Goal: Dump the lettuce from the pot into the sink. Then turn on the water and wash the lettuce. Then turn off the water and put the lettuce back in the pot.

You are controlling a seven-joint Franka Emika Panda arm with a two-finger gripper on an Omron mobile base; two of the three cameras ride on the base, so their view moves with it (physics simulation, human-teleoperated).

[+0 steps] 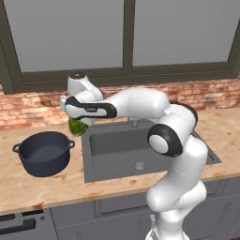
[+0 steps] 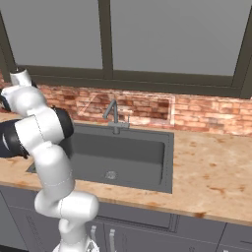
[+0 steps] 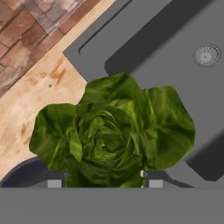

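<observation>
One ruffled bright-green lettuce head (image 3: 113, 135), likely light, soft and easily bruised, is pinched at its sides by the two-finger gripper (image 3: 103, 183), hanging between the navy pot (image 1: 44, 152) and the grey sink (image 1: 112, 143).

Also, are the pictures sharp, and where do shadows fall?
Left base view: soft render, the lettuce half hidden under the hand, the pot evenly lit. Right base view: the sink darker along its far wall, no glare. Hand view: lettuce sharp, a dark diagonal shadow across the basin.
</observation>
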